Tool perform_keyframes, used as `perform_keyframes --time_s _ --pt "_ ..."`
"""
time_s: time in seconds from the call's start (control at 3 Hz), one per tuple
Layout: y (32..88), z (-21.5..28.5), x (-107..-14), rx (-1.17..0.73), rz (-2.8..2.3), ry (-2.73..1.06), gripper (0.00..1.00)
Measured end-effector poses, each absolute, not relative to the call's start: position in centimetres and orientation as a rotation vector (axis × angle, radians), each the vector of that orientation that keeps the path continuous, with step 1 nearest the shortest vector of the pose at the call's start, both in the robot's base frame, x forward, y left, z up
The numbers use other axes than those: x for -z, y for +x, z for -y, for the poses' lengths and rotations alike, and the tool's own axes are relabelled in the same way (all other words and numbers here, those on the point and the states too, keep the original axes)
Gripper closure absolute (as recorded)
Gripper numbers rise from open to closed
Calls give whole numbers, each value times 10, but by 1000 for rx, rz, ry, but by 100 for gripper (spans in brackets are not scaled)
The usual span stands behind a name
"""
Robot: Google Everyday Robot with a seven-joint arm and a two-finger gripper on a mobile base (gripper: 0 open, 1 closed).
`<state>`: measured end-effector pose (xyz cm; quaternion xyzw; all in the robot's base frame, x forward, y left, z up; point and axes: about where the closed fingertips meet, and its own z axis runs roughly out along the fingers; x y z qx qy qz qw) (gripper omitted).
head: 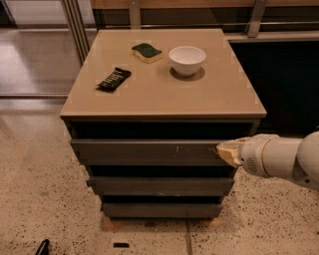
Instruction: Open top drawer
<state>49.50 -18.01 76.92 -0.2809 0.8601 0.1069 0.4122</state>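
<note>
Gripper [225, 152]: at right end of top drawer front, contact not confirmed; open/closed state cannot be told.
Top drawer [144, 149]: directly under cabinet top [164, 92].
Items on top: bowl [187, 60], sponge [146, 52], dark pkt [114, 79].

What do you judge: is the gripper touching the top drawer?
Cannot tell. In the camera view the gripper overlaps the top drawer at its right end; no contact or gap shows plainly.

Speckled terrazzo floor [35, 189] (dimly lit); 2 grey metal posts [133, 14] behind; dark panel [284, 84] at right.
</note>
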Motion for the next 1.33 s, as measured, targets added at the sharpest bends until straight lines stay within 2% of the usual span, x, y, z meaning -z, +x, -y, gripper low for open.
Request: perform_keyframes --time_s 0.67,1.33 --pt "503 185 -755 -258 -2164 -650 100" --pt "543 207 -718 -202 -2110 -500 100"
